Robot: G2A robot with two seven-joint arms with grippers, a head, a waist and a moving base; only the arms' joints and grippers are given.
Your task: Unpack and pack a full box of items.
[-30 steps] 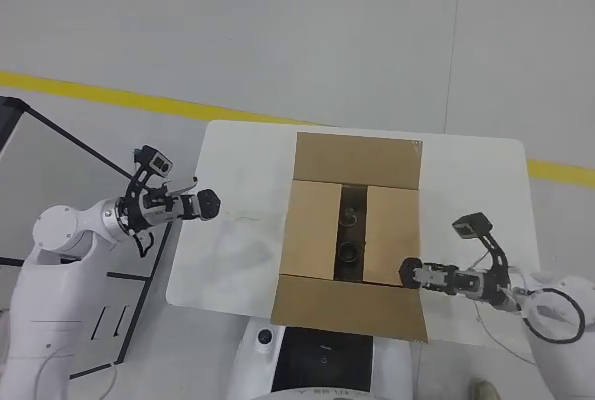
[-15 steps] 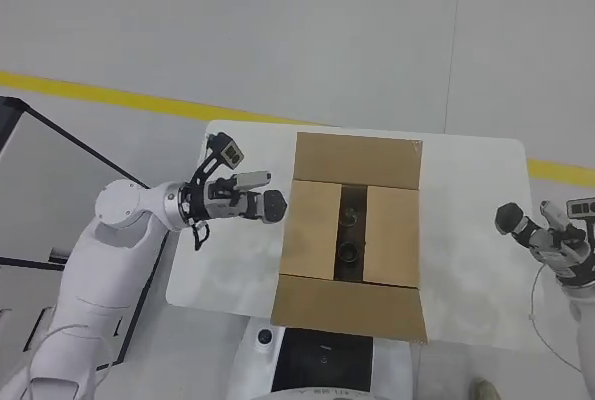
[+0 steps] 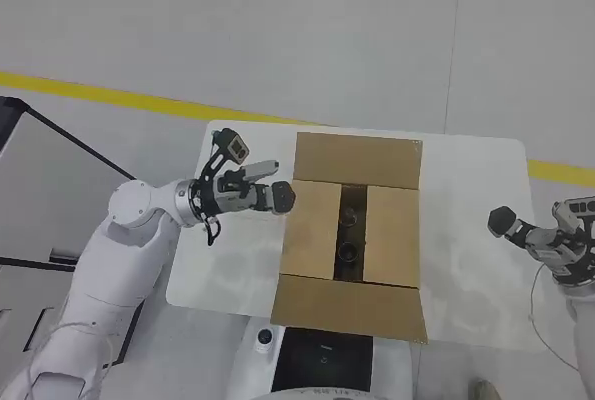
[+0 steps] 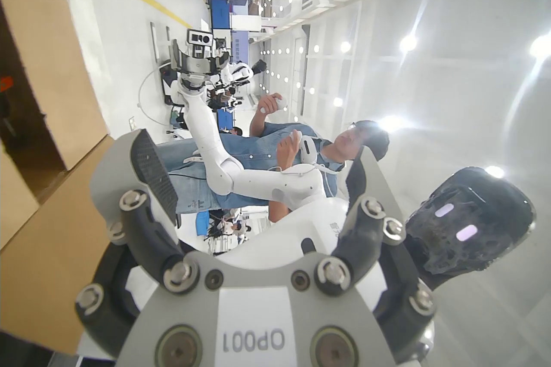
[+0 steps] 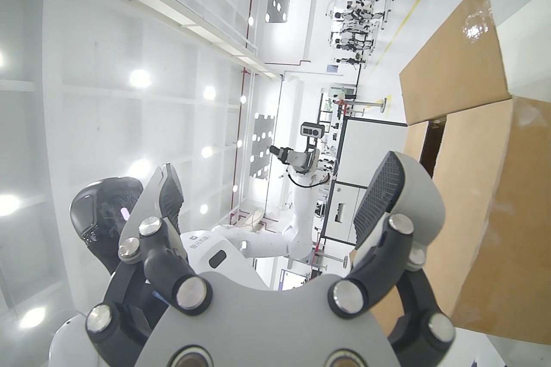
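A brown cardboard box (image 3: 322, 228) stands mid-table, its outer flaps folded out and its two inner flaps nearly closed. Through the narrow gap between them I see dark round items (image 3: 349, 233). My left gripper (image 3: 285, 197) hovers by the box's left inner flap, pointing at it; in the left wrist view the left gripper (image 4: 258, 179) is open and empty, with the box (image 4: 43, 84) beside it. My right gripper (image 3: 499, 221) hangs over the table right of the box; in its own view the right gripper (image 5: 275, 192) is open and empty, the box (image 5: 473, 179) close by.
The white table (image 3: 472, 190) has bare surface on both sides of the box. A dark-framed stand (image 3: 17, 150) sits off the table's left side, and a yellow floor line (image 3: 97, 93) runs behind.
The left arm has swung right from the table's left edge to the box's left flap. The right arm has drawn back from the box's front right corner to the right.
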